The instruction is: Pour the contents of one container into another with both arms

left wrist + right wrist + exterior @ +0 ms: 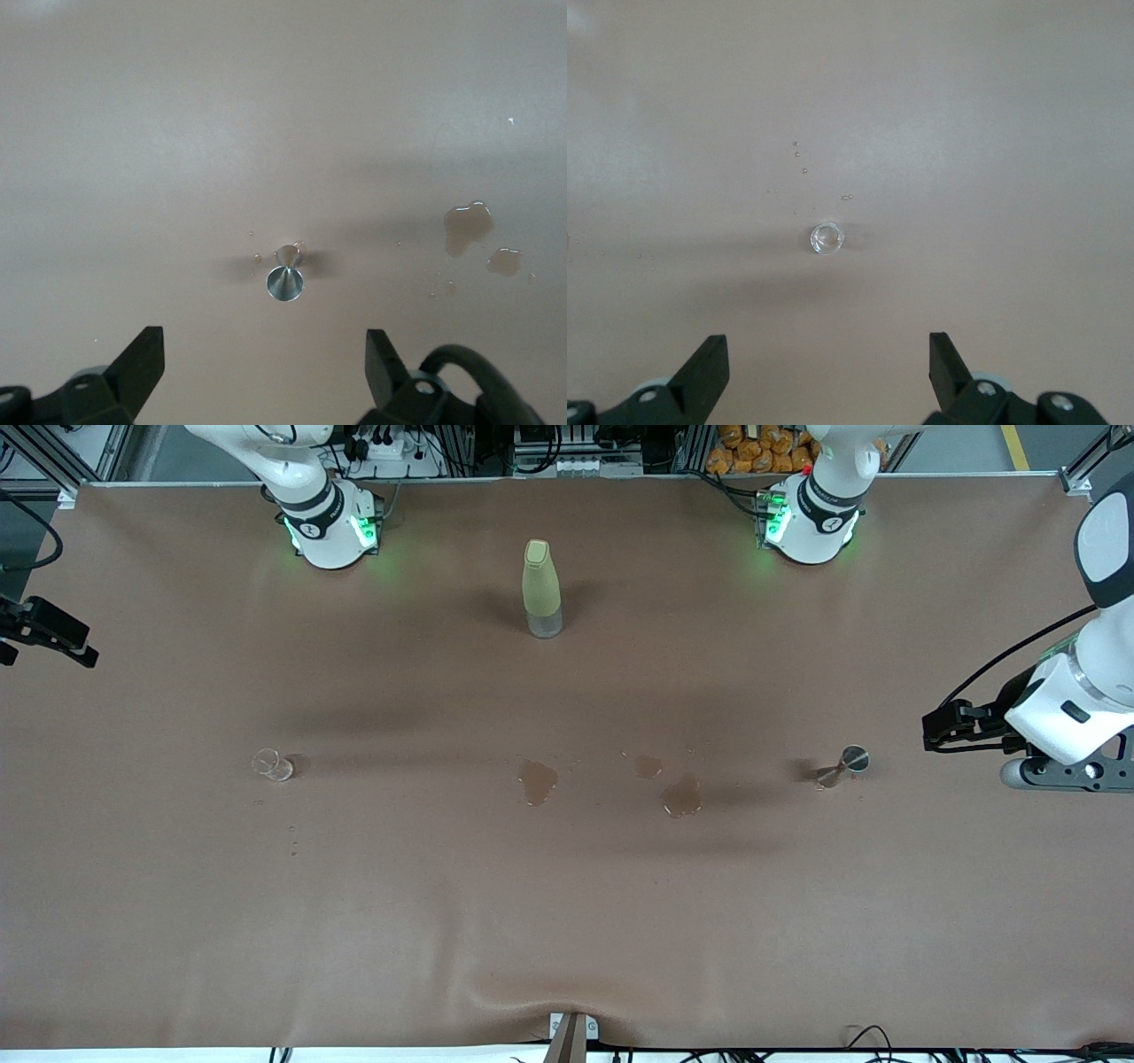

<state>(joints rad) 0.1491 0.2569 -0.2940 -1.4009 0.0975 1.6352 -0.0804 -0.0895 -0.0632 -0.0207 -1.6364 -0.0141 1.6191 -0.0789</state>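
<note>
- The table [567,921] bears spill puddles [538,781] at its middle.
- The bottle [541,589] stands between the bases, out of the way.
- The left gripper [263,363] hangs wide above the jigger [842,766], probably lining up a grasp.
- The right gripper [828,361] hangs wide above the glass [272,763].

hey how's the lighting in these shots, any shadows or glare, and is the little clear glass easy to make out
Front view: even overhead light, soft shadows stretching sideways from the bottle and metal jigger, green glow at both arm bases. Right wrist view: the clear glass is faint, only its rim catching light. Left wrist view: puddles glint slightly.
</note>
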